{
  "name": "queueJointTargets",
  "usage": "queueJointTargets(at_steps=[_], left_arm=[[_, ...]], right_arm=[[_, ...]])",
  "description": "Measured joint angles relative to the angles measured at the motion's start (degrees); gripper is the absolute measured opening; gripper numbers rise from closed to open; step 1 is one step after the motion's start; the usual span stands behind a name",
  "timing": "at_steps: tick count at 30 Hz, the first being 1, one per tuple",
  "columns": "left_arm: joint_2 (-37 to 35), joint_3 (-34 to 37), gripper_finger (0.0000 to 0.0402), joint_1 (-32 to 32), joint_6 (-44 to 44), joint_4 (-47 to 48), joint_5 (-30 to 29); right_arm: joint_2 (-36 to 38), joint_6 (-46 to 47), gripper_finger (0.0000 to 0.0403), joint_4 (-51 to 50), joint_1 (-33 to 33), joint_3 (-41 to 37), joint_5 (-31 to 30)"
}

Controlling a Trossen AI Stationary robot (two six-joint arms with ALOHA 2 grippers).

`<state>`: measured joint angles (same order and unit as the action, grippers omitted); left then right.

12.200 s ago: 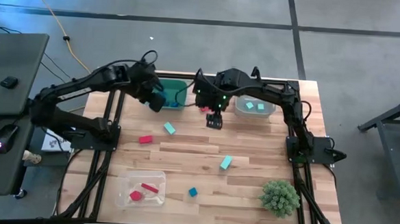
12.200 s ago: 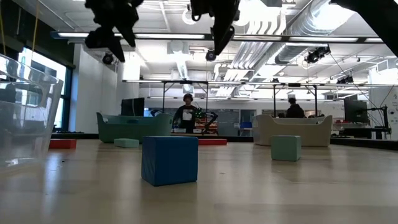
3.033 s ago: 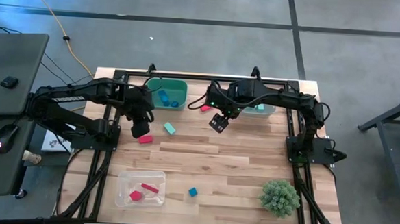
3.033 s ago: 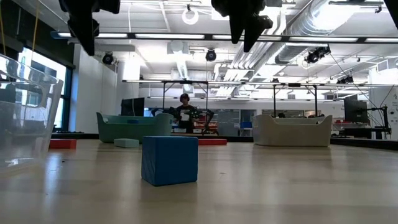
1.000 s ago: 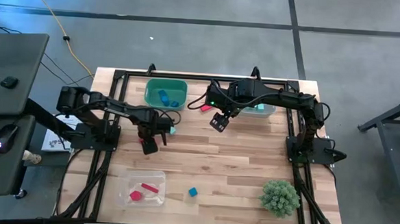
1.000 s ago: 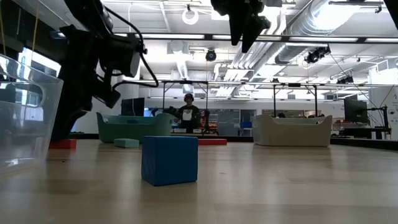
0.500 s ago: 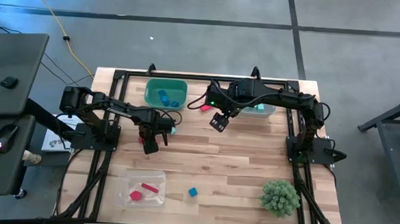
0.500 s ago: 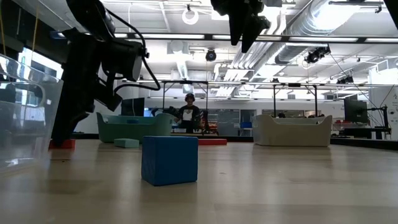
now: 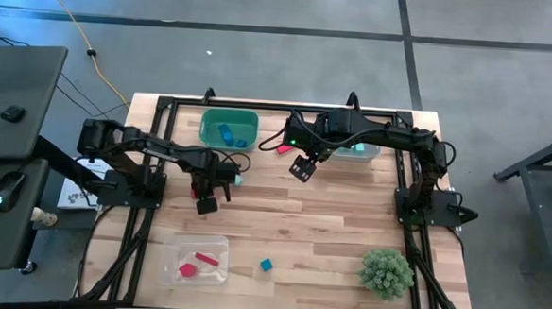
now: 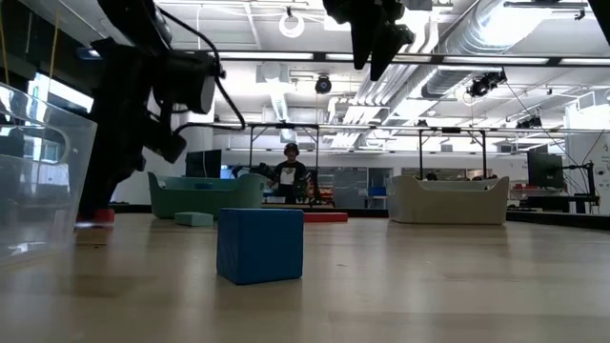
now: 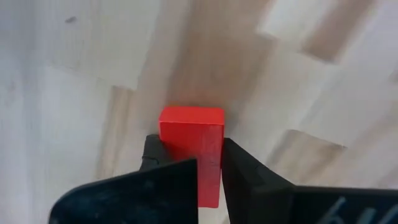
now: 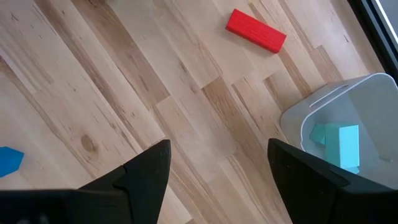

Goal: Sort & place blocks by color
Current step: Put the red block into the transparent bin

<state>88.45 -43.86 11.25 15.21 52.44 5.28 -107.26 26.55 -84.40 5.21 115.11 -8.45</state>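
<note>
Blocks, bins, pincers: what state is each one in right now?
Left pincer: shut on red block, down at the table.
Right pincer: open, empty, raised over the table.
Green bin: holds blue blocks.
White bin: holds teal blocks.
Clear bin: holds two red blocks.
Red bar: loose on the table.
Blue cube: loose, unsorted.
Teal block: loose beside left pincer.

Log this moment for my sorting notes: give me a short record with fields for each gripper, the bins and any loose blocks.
left gripper: shut on red block, down at the table
right gripper: open, empty, hovering near the far bins
green bin: blue blocks inside
pale bin: teal blocks inside
clear bin: two red blocks
loose: red bar, teal block, blue cube
</note>
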Motion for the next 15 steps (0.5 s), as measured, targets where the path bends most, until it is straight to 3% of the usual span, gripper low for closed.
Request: queueJointTargets(at_steps=[7,15], left_arm=[[-8.78,-0.02,0.0001,-2.43,3.41,0.24,3.64],[-22.26,-0.11,0.0000,-10.36,12.24,0.04,3.76]], right_arm=[[0.00,0.00,0.0256,0.38,0.00,0.00,0.00],[0.00,0.48,0.0256,3.77,0.02,0.00,0.02]])
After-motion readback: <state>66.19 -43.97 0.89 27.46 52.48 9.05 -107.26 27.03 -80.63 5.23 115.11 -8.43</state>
